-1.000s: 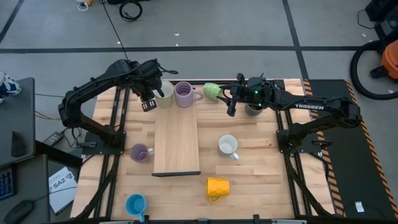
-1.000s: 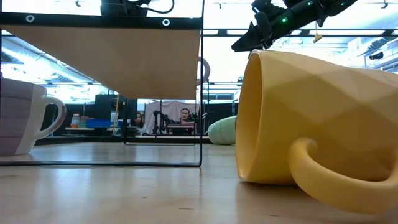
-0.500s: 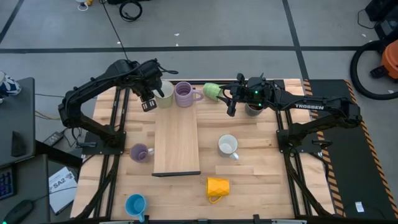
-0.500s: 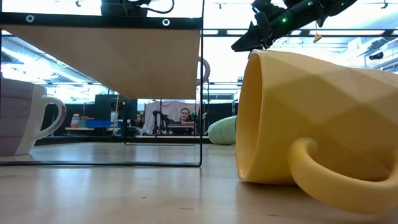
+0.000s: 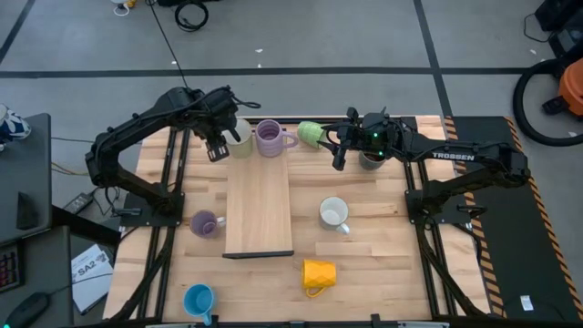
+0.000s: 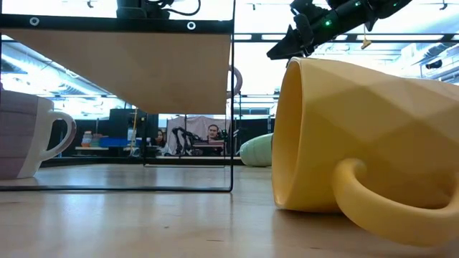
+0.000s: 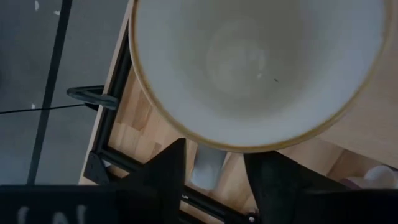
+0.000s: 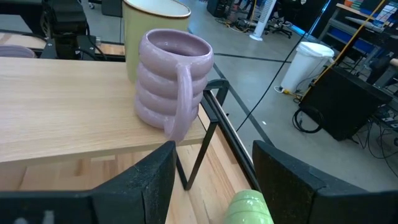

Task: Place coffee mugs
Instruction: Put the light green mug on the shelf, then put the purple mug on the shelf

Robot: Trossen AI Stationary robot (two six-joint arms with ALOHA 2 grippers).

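Risk: white mug (image 5: 240,138) upright at the far end of the raised wooden shelf (image 5: 259,214), beside the ribbed lavender mug (image 5: 271,138), left gripper (image 5: 217,150) fingers spread at its rim; a careless retreat likely tips it; right gripper (image 5: 338,157) fingers parted, empty, above the sideways light green mug (image 5: 311,133).

A grey floor (image 5: 364,36) crossed by dark lines surrounds the wooden table (image 5: 364,273). A coiled black cable (image 5: 191,14) lies on the floor beyond the table's far edge, and an orange vacuum (image 5: 572,87) with a black hose sits at the far right. To the left stands a dark desk (image 5: 23,191), with a paper sheet (image 5: 89,271) on the floor nearby. Across the room — under bright ceiling light strips (image 6: 358,36) — a person (image 6: 213,134) sits among cluttered workbenches. A white bin (image 8: 305,65) stands beside a black case (image 8: 348,99).
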